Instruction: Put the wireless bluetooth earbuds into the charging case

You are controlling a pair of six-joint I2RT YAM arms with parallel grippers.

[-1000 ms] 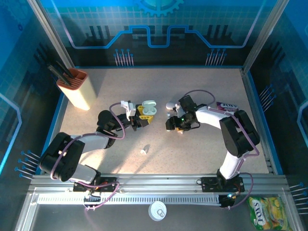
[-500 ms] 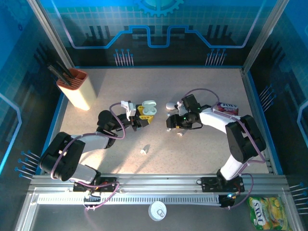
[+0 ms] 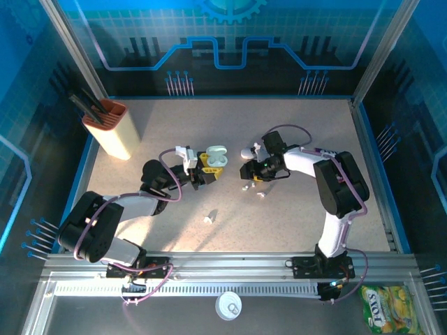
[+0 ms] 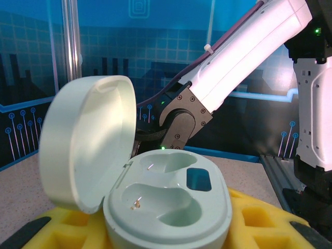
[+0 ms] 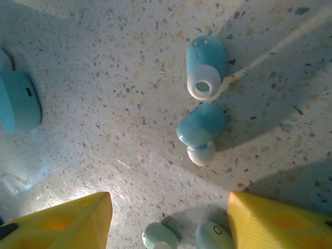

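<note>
Right pincer [image 5: 167, 202] nudged farther out, 2 pale-blue earbuds [image 5: 201, 129], white tips

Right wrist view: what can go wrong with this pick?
1. Two pale earbuds lie close together between the yellow fingers of the open right gripper. Closing may catch both or flick one away.
2. Two blue earbuds lie just beyond. The open case in the left gripper is pale, so a blue one would likely be the wrong match.
</note>
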